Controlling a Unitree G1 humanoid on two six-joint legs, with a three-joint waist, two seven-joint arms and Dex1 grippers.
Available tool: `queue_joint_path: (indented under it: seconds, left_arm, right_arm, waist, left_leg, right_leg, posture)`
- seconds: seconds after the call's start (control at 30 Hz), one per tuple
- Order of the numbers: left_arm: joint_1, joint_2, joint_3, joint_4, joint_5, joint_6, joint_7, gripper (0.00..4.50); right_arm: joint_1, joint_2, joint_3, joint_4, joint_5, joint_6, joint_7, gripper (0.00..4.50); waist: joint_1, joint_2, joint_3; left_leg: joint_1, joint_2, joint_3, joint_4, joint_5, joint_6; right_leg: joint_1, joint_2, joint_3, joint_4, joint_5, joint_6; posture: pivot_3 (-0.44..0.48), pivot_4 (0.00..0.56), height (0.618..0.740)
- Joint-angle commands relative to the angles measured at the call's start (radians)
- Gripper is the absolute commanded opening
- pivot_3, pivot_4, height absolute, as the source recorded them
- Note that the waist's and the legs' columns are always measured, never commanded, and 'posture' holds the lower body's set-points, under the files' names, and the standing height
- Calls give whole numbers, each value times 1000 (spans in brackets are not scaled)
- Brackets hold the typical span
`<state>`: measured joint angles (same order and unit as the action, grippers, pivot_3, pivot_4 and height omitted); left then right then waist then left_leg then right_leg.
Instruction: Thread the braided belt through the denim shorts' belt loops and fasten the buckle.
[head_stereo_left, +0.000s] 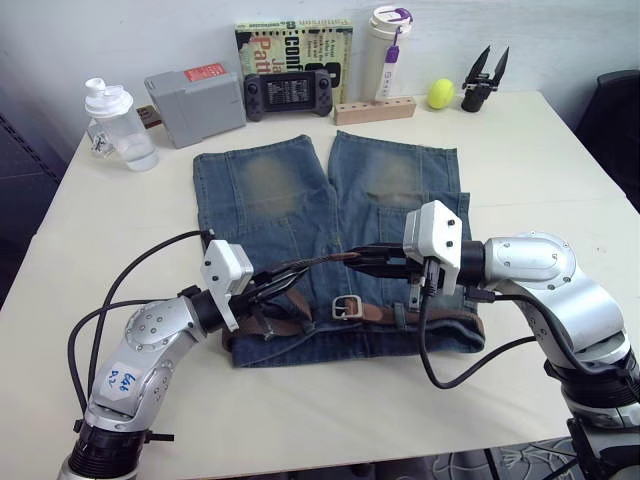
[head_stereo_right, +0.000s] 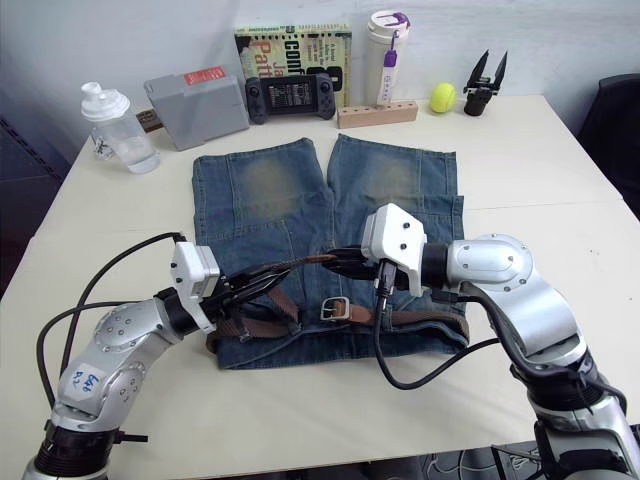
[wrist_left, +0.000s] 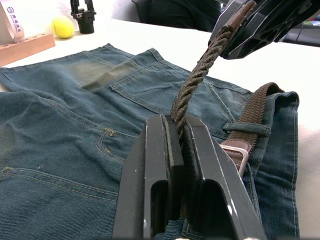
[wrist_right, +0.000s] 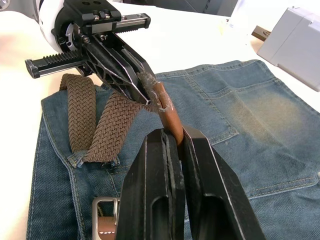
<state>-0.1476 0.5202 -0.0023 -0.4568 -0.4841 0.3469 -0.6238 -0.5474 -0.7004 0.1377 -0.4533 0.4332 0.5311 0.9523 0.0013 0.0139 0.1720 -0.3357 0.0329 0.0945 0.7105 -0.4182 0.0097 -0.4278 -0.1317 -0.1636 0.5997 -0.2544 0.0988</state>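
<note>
The denim shorts (head_stereo_left: 290, 200) lie flat on the table with the waistband toward me. The braided belt (head_stereo_left: 440, 314) runs along the waistband, under a belt loop (wrist_left: 248, 128), and the silver buckle (head_stereo_left: 347, 306) rests near the waistband's middle. A free stretch of belt is lifted above the shorts between both grippers. My left gripper (wrist_left: 177, 122) is shut on its braided part (wrist_left: 200, 70). Facing it, my right gripper (wrist_right: 172, 135) is shut on the belt's brown leather tip (wrist_right: 165, 107). The two grippers' fingertips nearly meet.
Along the table's far edge stand a water bottle (head_stereo_left: 118, 125), a grey box (head_stereo_left: 195, 100), a game controller (head_stereo_left: 288, 92), a book (head_stereo_left: 293, 45), a white tumbler (head_stereo_left: 388, 50), a wooden block (head_stereo_left: 375, 110), a yellow ball (head_stereo_left: 441, 94) and a black spare gripper (head_stereo_left: 484, 80).
</note>
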Motion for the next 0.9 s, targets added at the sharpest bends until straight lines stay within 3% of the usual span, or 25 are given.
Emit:
queue_joint_path:
  seconds: [0.03, 0.1, 0.2, 0.23, 0.37, 0.4, 0.57, 0.9]
  left_arm:
    - [6, -12, 18, -40, 3, -11, 13, 39]
    - [7, -15, 16, -43, 6, -10, 15, 0]
    - [13, -21, 16, -49, 9, -5, 27, 0]
    - [15, -23, 18, -52, 8, -3, 31, 0]
    - [21, -29, 24, -57, 4, 3, 38, 0]
    - [21, -30, 25, -58, 2, 5, 38, 0]
    - [12, -37, 38, -64, -14, 25, 47, 0]
    - [-27, -27, 82, -55, -43, 55, 53, 0]
  right_arm:
    - [-15, 14, -54, -32, 25, 49, -57, 0]
    - [-3, 13, -70, -33, 45, 85, -74, 894]
    - [98, -46, -91, -81, 50, 106, -54, 1837]
    - [129, -65, -95, -98, 49, 108, -47, 2392]
    - [235, -111, -54, -154, 3, 79, -45, 4152]
    - [249, -114, -36, -160, -17, 72, -51, 4406]
    - [296, -88, 79, -126, -171, 15, -131, 4406]
    - [358, -59, 127, -70, -307, -45, -229, 4406]
  waist:
    - [0, 0, 0]
    - [0, 0, 0]
    - [7, 0, 0]
    - [12, 0, 0]
    - [17, -1, 0]
    - [16, -1, 0]
    - [17, -1, 0]
    - [23, -1, 1]
  left_leg:
    - [0, 0, 0, 0, 0, 0]
    - [0, 0, 0, 0, 0, 0]
    - [0, 0, -1, 0, 0, 0]
    - [0, 0, -1, 1, 0, 0]
    - [0, 0, -1, 1, 0, 1]
    - [0, 0, -1, 3, 0, 1]
    - [0, 0, -1, 4, 0, 0]
    - [0, 0, -1, 5, 0, 1]
  right_leg:
    - [0, 0, 0, 0, 0, 0]
    - [0, 0, 0, 0, 0, 0]
    - [0, -1, 0, 1, 0, 0]
    - [0, -1, 0, 0, 0, 0]
    - [0, 0, 1, 0, 0, 0]
    - [0, 0, 1, 2, 0, 0]
    - [0, 0, 2, 2, 0, 0]
    - [0, -1, 1, 2, 0, 0]
  posture:
    - [0, 150, 722]
    - [0, 150, 722]
    - [0, 150, 722]
    - [0, 150, 722]
    - [0, 150, 722]
    - [0, 150, 722]
    - [0, 150, 722]
    - [0, 150, 722]
